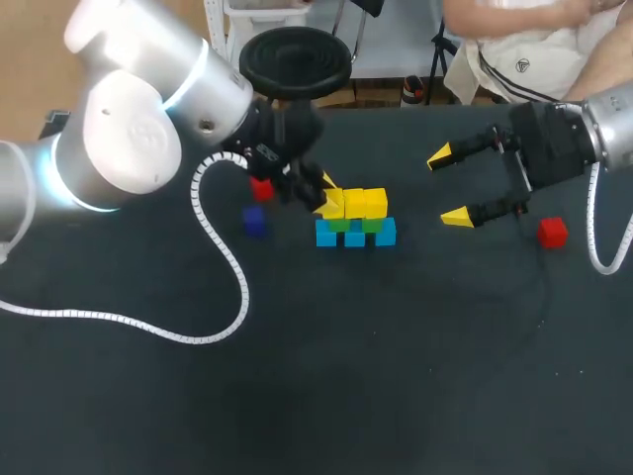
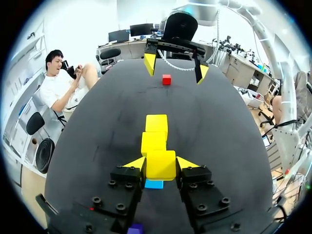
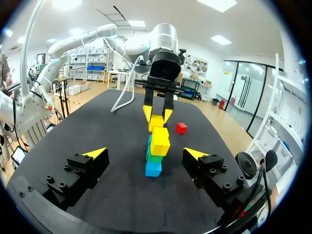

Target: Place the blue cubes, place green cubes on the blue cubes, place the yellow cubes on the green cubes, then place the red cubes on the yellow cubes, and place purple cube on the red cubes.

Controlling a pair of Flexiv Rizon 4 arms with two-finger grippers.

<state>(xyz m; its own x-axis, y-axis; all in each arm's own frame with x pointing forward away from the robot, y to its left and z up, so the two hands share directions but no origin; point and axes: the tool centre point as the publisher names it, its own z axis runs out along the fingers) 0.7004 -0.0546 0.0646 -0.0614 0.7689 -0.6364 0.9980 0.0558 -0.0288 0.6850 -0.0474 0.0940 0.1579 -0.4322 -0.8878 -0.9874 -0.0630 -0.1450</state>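
**Q:** What lay nearest the left arm?

**A:** A purple cube (image 1: 254,220) and the near red cube (image 1: 260,186) sat on the desk (image 1: 297,396), just beside the left end effector (image 2: 161,163) on the side away from the stack.

**Q:** What did that end effector carry?

**A:** It was closed on a yellow cube (image 2: 161,165), with one finger on each of two opposite sides. The cube stood over a blue cube (image 2: 154,184) at the near end of the stack.

**Q:** Which way did the stack's long axis run?

**A:** It ran straight ahead of the fingers. The other yellow cubes (image 2: 153,143) lay in line beyond the held one, resting on the green cubes (image 1: 356,225).

**Q:** And farther out?

**A:** The far red cube (image 2: 166,79) rested on the desk, well apart from the stack. It was near the right end effector (image 2: 175,68), whose fingers stood wide with nothing between them.

**Q:** What followed for the red layer?

**A:** Judged from this layout, each arm had a red cube on its own side. The right arm, already free, was nearer the far one.
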